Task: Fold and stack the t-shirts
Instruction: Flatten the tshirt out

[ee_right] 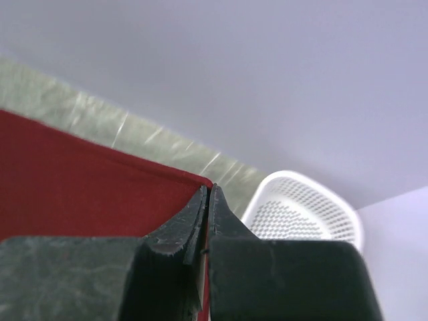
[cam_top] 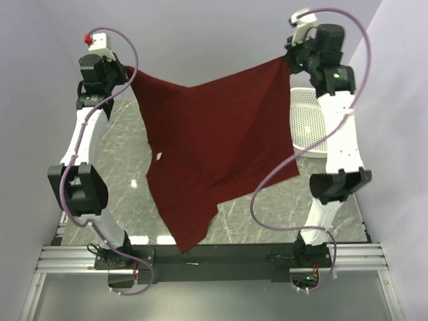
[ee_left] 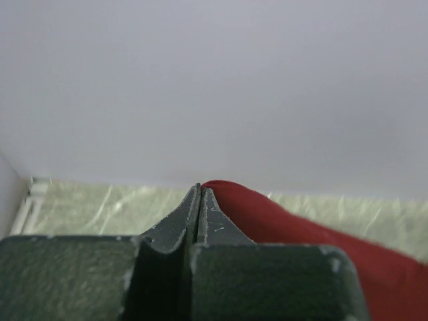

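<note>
The maroon t-shirt (cam_top: 207, 140) hangs spread in the air between both raised arms, its lowest corner drooping toward the table's front edge. My left gripper (cam_top: 127, 72) is shut on the shirt's upper left corner. In the left wrist view the cloth (ee_left: 301, 231) bulges out to the right of the closed left gripper (ee_left: 199, 188). At the upper right corner my right gripper (cam_top: 289, 61) is shut on the fabric. In the right wrist view the hemmed corner (ee_right: 100, 187) lies left of the closed right gripper (ee_right: 208, 188) and runs between the jaws.
A white mesh basket (cam_top: 309, 127) stands on the grey marbled table (cam_top: 120, 167) at the right, below the right arm, seen too as the basket (ee_right: 301, 210) in the right wrist view. Pale walls close in on both sides and behind.
</note>
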{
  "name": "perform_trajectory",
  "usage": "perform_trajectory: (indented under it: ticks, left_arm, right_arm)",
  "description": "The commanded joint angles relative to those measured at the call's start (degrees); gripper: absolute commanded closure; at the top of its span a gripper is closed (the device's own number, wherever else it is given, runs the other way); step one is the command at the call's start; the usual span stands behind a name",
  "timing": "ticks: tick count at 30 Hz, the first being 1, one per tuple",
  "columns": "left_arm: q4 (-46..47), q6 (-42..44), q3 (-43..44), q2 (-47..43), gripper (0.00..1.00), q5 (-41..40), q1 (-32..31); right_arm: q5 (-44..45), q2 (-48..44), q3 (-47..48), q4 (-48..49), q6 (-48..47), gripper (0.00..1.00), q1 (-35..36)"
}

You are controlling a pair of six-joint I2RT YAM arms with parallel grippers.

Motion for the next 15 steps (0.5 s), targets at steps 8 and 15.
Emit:
perform_trajectory:
  ticks: [8,15]
  left_arm:
    - [23.8,-11.2,-0.4,-26.5,0.99,-2.4,-0.2]
    - [25.4,-13.7,7.6,-34.4,0.99,-2.6,-0.4]
  right_arm:
    - [1.6,-26.6,0.0,12.9,4.1,1.0,-0.2]
    - [-4.7,-32.6,7.9,9.8,10.5,1.0,-5.8]
